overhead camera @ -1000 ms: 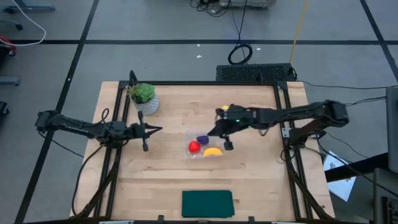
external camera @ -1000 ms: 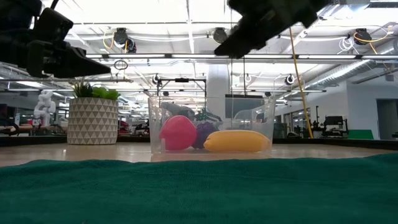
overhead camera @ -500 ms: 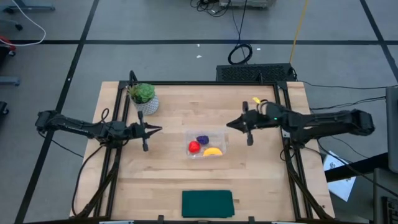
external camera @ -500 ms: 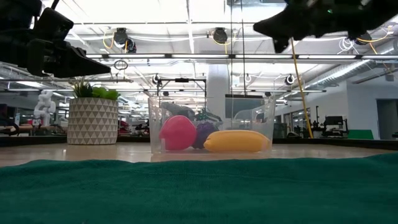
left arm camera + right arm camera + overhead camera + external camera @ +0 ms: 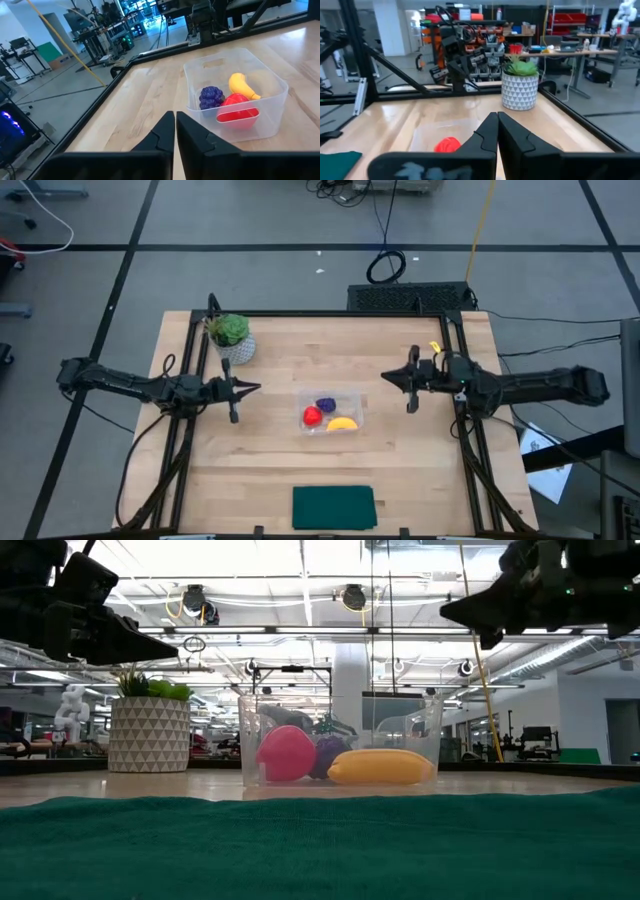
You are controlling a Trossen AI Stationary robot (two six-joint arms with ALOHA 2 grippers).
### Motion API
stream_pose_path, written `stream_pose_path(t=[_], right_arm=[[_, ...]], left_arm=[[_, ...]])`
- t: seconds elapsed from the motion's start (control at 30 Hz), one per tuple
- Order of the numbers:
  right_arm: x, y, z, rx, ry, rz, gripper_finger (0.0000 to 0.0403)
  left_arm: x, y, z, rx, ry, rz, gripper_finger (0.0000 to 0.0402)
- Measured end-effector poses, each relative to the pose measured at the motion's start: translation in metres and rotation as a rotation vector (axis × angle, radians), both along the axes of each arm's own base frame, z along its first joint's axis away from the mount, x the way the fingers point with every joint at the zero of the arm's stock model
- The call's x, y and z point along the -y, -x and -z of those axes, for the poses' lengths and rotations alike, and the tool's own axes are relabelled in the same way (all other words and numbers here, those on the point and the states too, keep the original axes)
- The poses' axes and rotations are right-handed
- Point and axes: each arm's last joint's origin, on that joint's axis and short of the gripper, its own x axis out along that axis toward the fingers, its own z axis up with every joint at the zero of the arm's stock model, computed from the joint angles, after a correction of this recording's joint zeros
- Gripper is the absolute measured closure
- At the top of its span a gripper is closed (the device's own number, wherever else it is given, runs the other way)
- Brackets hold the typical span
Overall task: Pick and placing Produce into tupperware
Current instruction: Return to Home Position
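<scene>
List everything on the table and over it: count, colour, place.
banana: one, yellow, inside the container, on the side nearer the right arm
red fruit: one, red, inside the container, beside the banana
purple lumpy piece: one, dark purple, inside the container, behind the other two
container: one, clear plastic, middle of the table
potted plant: one, green leaves in a white patterned pot, far left corner
cloth: one, dark green, near edge
table: one, light wood
left gripper: dark, shut, empty, raised left of the container
right gripper: dark, shut, empty, raised right of the container
</scene>
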Motion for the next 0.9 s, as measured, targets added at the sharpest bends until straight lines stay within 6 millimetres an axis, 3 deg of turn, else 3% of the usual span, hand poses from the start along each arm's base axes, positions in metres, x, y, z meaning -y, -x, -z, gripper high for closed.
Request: stream_pose_path(t=[0.43, 0.9], right_arm=[[0.013, 0.011, -0.002, 0.049, 0.002, -0.024, 0.0403], [0.015, 0.017, 0.002, 0.144, 0.001, -0.048, 0.0403]], left_arm=[[0.0, 0.0, 0.0, 0.002, 0.009, -0.001, 0.0399], [0.0, 0.0, 0.0, 0.003, 0.016, -0.003, 0.0376]])
